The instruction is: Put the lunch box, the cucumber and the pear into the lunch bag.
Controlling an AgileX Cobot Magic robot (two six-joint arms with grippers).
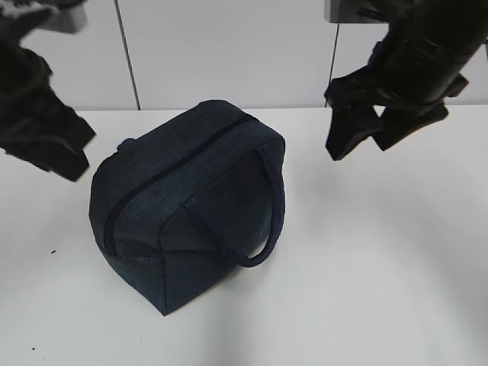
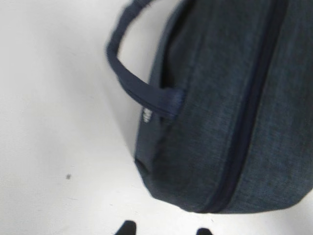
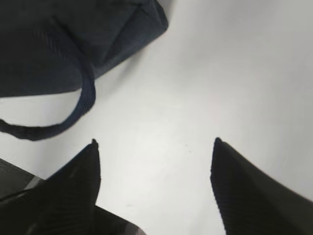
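One navy bag [image 1: 183, 198] sits on the white bench [image 1: 381, 267], its top zipper [image 1: 175, 171] closed along its whole visible length; two loop handles show, one [image 1: 271, 213] hanging down the near side and one [image 2: 132, 81] standing off the far side in the left wrist view. Two arms are raised above the bench, well apart from the bag. The left gripper [image 1: 53, 149] hangs at the left edge of the exterior view; only two dark tips [image 2: 128, 227] with a gap between them show in its wrist view, too little to tell whether the jaws are released or clenched. The right gripper [image 1: 385, 133] hovers up right of the bag, pointing down, jaws spread wide and empty, bare bench between its fingers [image 3: 73, 186]. No box, cucumber or pear is visible.
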